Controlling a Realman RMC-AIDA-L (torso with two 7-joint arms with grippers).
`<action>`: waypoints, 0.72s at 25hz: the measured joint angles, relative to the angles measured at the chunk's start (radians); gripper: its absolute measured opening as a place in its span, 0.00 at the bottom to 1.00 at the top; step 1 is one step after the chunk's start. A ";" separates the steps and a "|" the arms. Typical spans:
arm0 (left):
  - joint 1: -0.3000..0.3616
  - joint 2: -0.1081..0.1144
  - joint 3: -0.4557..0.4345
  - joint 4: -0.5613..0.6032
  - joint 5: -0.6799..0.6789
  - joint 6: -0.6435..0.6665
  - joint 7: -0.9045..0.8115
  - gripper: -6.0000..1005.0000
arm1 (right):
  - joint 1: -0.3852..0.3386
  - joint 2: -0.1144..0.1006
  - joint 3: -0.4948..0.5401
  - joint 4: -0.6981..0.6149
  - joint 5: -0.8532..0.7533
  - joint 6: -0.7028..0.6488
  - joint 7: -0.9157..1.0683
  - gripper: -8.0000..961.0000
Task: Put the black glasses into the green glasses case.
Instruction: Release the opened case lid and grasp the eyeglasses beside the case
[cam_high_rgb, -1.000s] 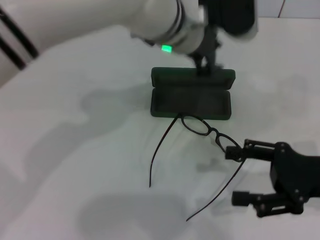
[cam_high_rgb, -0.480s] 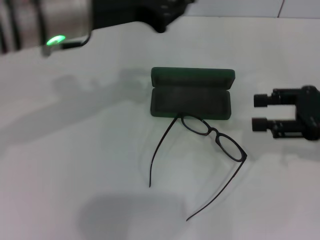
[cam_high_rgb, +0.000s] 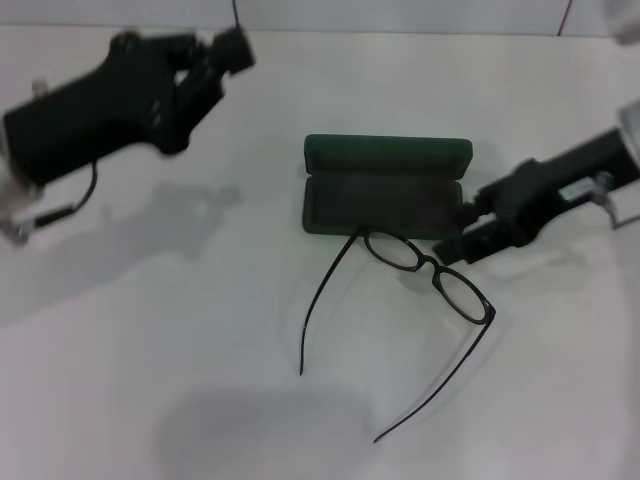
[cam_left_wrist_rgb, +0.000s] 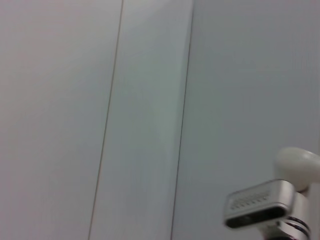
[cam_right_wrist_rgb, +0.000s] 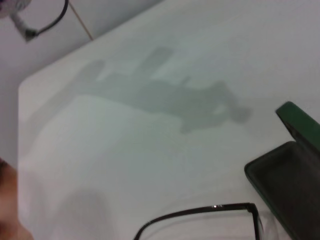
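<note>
The green glasses case (cam_high_rgb: 384, 200) lies open at the table's middle, lid (cam_high_rgb: 387, 154) tipped back, inside empty. The black glasses (cam_high_rgb: 432, 272) lie unfolded on the table just in front of it, one lens touching the case's front edge and the temple arms (cam_high_rgb: 318, 300) stretching toward me. My right gripper (cam_high_rgb: 464, 228) is open, low beside the case's right end and just right of the glasses, holding nothing. My left gripper (cam_high_rgb: 228, 52) hangs raised at the far left, well away from the case. The right wrist view shows a glasses rim (cam_right_wrist_rgb: 200, 212) and a case corner (cam_right_wrist_rgb: 280, 185).
The white table (cam_high_rgb: 150, 350) ends at a pale wall along the back. The left arm's shadow (cam_high_rgb: 190, 215) falls left of the case. The left wrist view shows only wall panels and a white-and-metal robot part (cam_left_wrist_rgb: 270, 205).
My left arm has swung away from behind the case to the far left. My right gripper has moved from the front right to the case's right end. Glasses and case have not moved.
</note>
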 joint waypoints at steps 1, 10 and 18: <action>-0.004 0.007 -0.010 -0.046 0.002 0.024 0.026 0.05 | 0.012 0.003 -0.002 0.004 -0.012 0.005 0.010 0.67; 0.007 0.012 -0.020 -0.255 0.003 0.071 0.185 0.04 | 0.122 0.012 -0.129 0.067 -0.106 0.076 0.195 0.64; 0.005 0.010 -0.023 -0.309 0.011 0.065 0.225 0.04 | 0.213 0.019 -0.202 0.203 -0.137 0.133 0.259 0.62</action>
